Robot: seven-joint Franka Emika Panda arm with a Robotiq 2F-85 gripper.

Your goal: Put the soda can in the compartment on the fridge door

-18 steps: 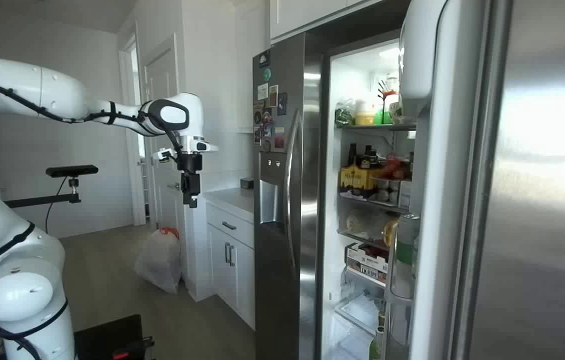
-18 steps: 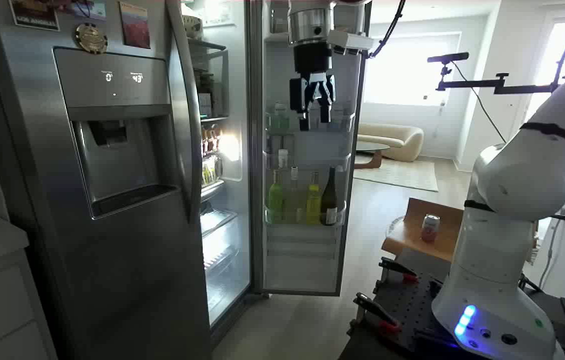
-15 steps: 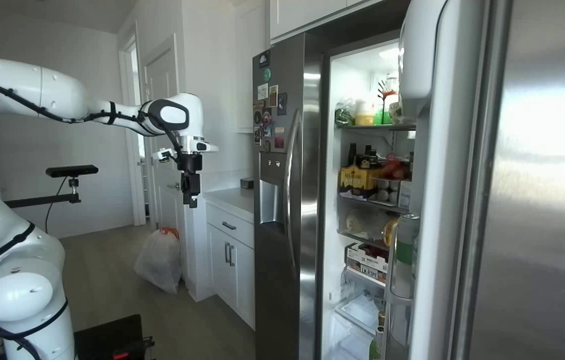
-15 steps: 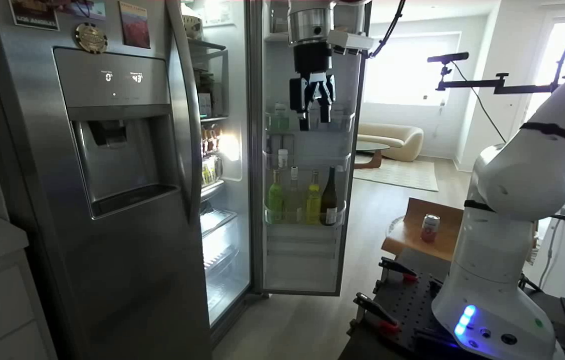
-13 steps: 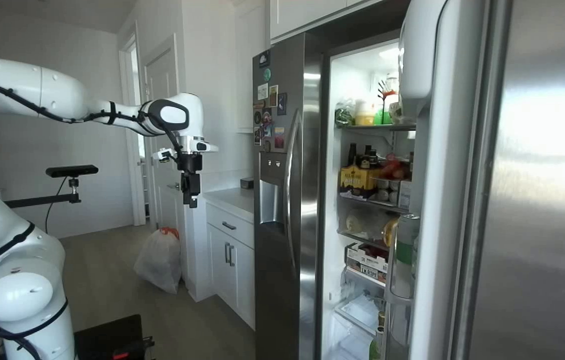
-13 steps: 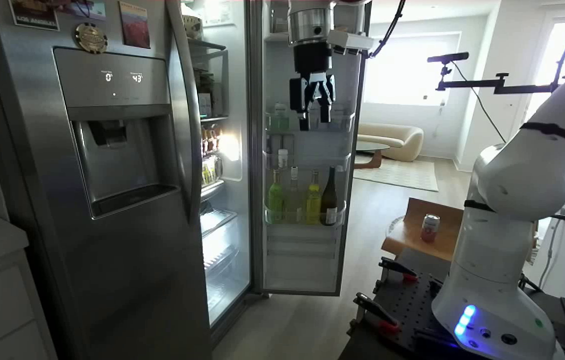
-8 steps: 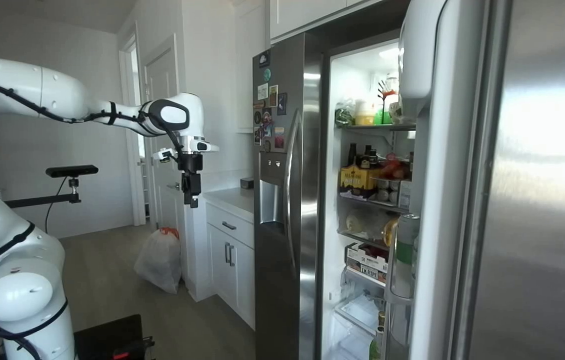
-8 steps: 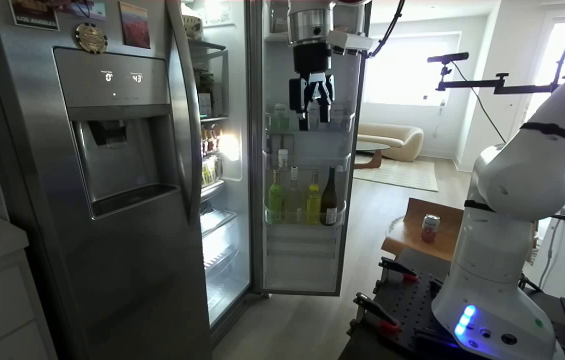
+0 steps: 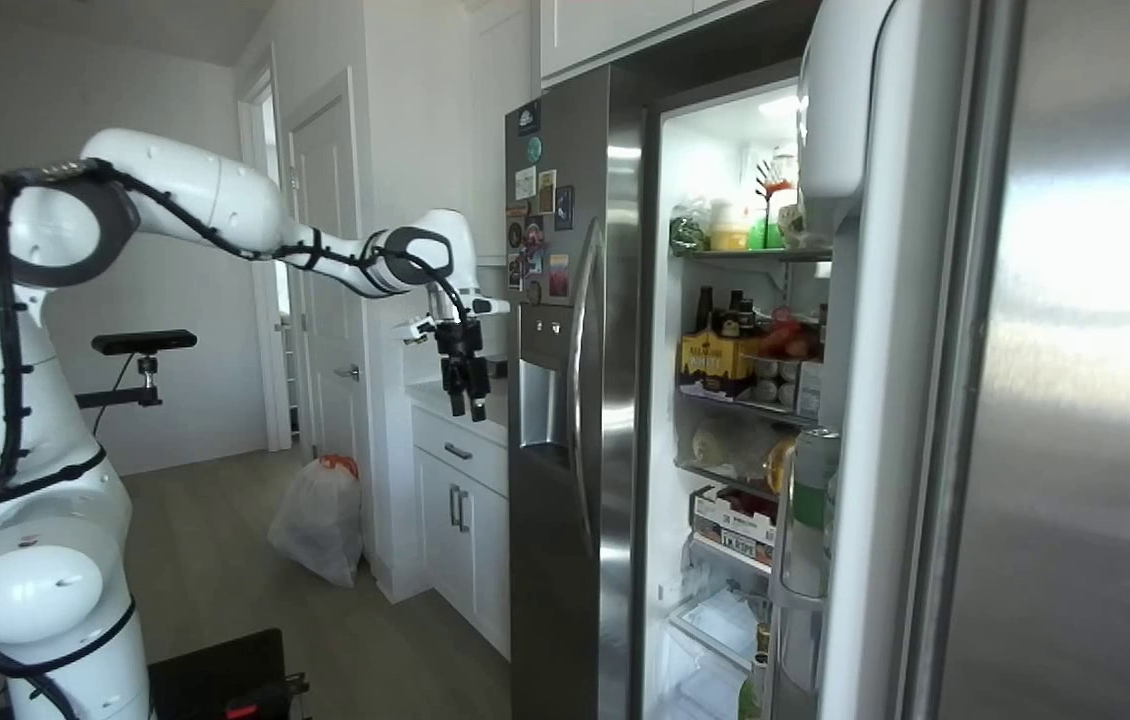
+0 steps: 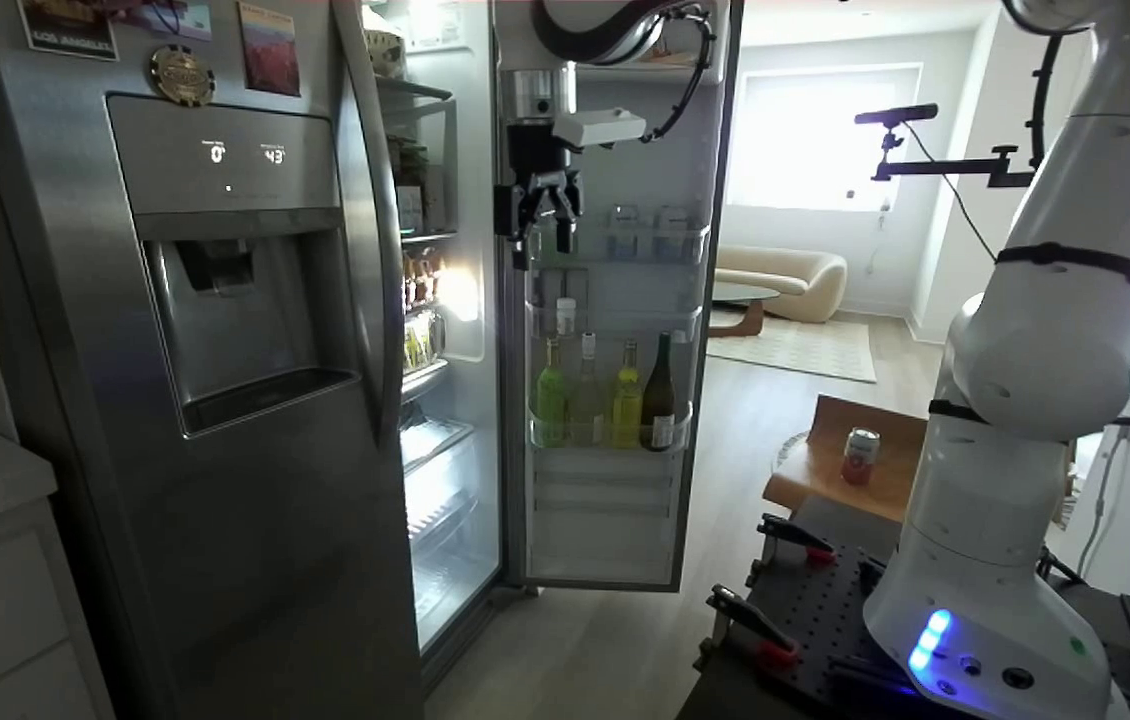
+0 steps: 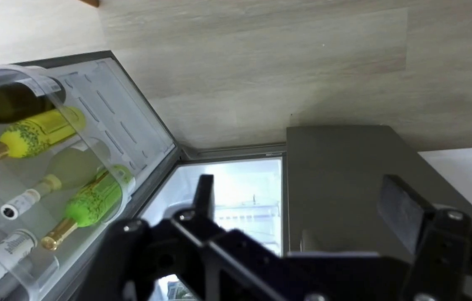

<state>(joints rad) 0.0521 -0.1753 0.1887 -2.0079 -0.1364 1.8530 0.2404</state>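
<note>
Done: fridge door [image 10: 605, 550], open, its pale inner lining in view; we judge this the only condition met.
Item: soda can [image 10: 860, 457], one, red with a pale top, upright on a brown board [image 10: 803, 482] near the robot's base [image 10: 990, 610], well apart from the door.
Left to do: grasp, carry and placing, all three by our reckoning.
Destination: door compartments [image 10: 640, 322], several; four bottles [image 10: 628, 405] stand in the lowest stocked one. Which compartment is meant we cannot tell.
Gripper [image 10: 543, 247]: set wide, nothing held, as we see in the wrist view; well apart from the can.
Arm [image 9: 215, 195]: raised, bent, reaching toward the dispenser door [image 9: 557, 590]; we note the gripper pointing down, slightly tilted in an exterior view. Next, we judge, a move further toward that door.
</note>
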